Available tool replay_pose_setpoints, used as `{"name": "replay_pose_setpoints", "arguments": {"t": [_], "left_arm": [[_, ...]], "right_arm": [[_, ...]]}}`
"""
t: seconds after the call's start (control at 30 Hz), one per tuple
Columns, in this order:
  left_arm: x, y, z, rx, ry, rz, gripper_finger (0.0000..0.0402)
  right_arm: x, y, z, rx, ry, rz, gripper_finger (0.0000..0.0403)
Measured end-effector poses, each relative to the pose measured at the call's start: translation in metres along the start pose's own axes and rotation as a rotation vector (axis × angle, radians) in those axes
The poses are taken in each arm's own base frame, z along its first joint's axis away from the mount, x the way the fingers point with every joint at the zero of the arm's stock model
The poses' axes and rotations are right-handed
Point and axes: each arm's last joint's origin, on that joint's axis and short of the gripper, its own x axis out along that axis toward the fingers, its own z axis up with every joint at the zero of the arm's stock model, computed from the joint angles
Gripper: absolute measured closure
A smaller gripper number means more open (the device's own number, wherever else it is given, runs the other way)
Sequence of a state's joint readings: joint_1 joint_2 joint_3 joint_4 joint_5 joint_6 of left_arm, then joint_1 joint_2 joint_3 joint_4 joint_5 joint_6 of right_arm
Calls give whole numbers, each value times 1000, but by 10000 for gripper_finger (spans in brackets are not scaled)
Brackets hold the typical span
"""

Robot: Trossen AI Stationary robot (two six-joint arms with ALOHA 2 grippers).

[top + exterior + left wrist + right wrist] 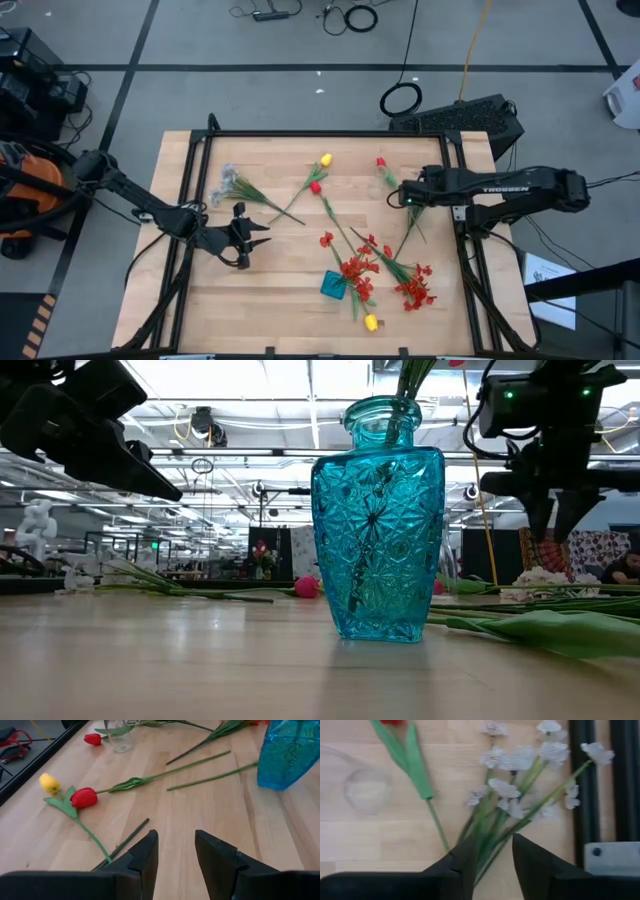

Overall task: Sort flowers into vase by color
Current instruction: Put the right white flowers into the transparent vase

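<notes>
A: Left first. Left tool [240, 238] sits low over the table [260, 285], left of the blue vase [334, 286], fingers parted a little, nothing between them. Waiting, I'd judge.

B: What lies near it?

A: A whitish sprig [232, 184] left of the vase and farther back, then a yellow tulip [325, 160] and a red tulip [315, 187] behind the vase. Thin green stems, loose, flat on the wood. Unsorted, my read.

B: The vase?

A: Blue cut glass, star-patterned facets, squared shoulders, round neck. From the low camera green stems [402, 385] stand in its mouth. From above, red blossom sprays [358, 270] sit right at it. So reds are going in there, I guess. A second yellow tulip [371, 322] stands in the vase.

B: Right of it?

A: More red blossoms [415, 288] on the table just right of the vase. Farther back and right there's a clear glass vase [387, 181], smooth and round, with a red tulip [381, 162] by it.

B: Right tool?

A: Right tool [408, 199] hovers right of and behind the blue vase, beside the clear one. Fingers spread, astride the stems of a whitish sprig bunch [520, 775], not pinching. Soft frilly petals, fanned thin stems.

B: Grabbing or letting go?

A: Can't tell.
</notes>
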State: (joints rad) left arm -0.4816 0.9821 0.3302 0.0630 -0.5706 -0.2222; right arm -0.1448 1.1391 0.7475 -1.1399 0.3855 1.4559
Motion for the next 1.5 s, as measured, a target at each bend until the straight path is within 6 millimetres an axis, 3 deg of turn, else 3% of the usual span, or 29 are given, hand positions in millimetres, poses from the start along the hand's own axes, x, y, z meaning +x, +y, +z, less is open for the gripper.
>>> {"name": "replay_pose_setpoints", "arguments": {"t": [0.27, 0.53, 0.77, 1.1, 1.5], "left_arm": [[0, -1, -1, 2, 10, -27, 265], [0, 0, -7, 31, 78, -56, 265], [0, 0, -8, 43, 87, -54, 265], [0, 0, -9, 44, 96, -52, 265], [0, 0, -7, 29, 75, -55, 265]], "right_arm": [[11, 11, -3, 45, 5, -36, 249], [44, 3, -16, 133, 96, -184, 222], [66, 0, -23, 172, 131, -106, 206], [59, -2, -20, 175, 158, -48, 204], [54, -3, -15, 178, 74, 5, 204]]}}
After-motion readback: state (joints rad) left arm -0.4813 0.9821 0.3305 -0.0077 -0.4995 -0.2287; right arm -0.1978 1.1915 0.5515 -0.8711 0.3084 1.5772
